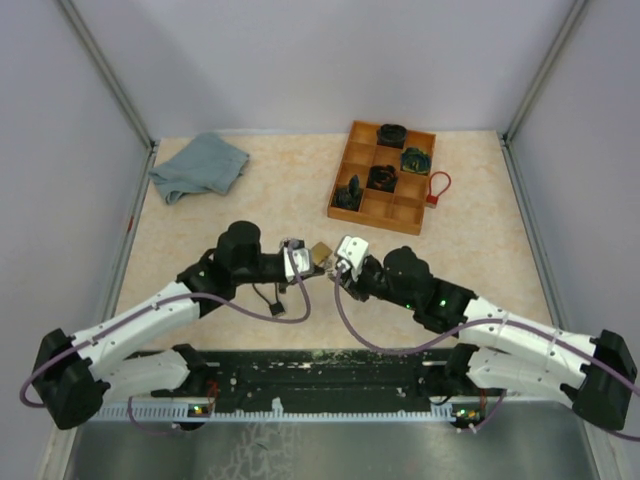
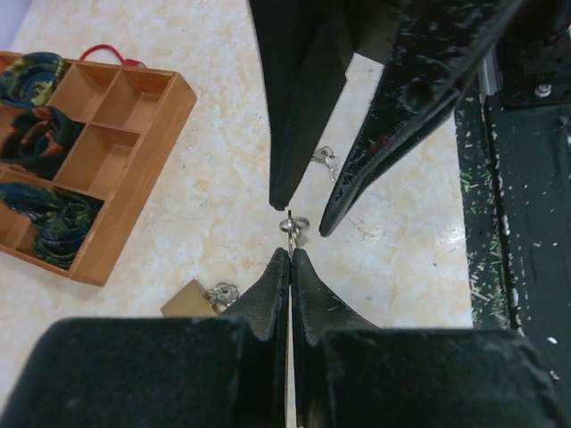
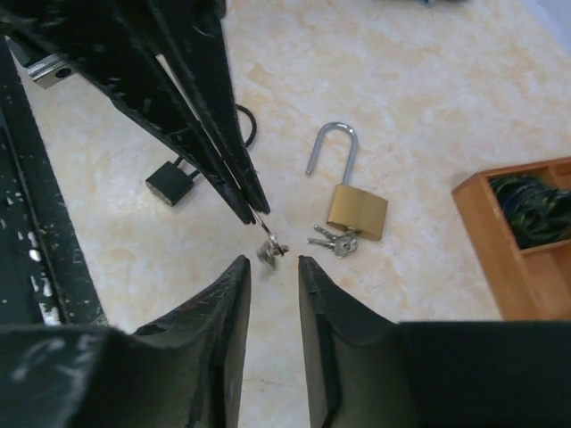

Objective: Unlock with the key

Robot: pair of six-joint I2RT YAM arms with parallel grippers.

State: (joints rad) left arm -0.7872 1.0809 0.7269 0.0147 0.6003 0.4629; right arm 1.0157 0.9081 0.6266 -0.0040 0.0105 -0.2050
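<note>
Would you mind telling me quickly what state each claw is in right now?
Left claw: closed, pinching the small silver key at its tips.
Right claw: open, holding nothing.

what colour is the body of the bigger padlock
Brass-gold padlock, silver shackle; best in the right wrist view.

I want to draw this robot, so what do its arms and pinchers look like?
The left arm and right arm have white tube-shaped links between chunky black joints. A purple cable loops along each, and tiny green lights glow on them. The left gripper and right gripper each have two long black fingers, tapering to points and speckled with pale flecks.
</note>
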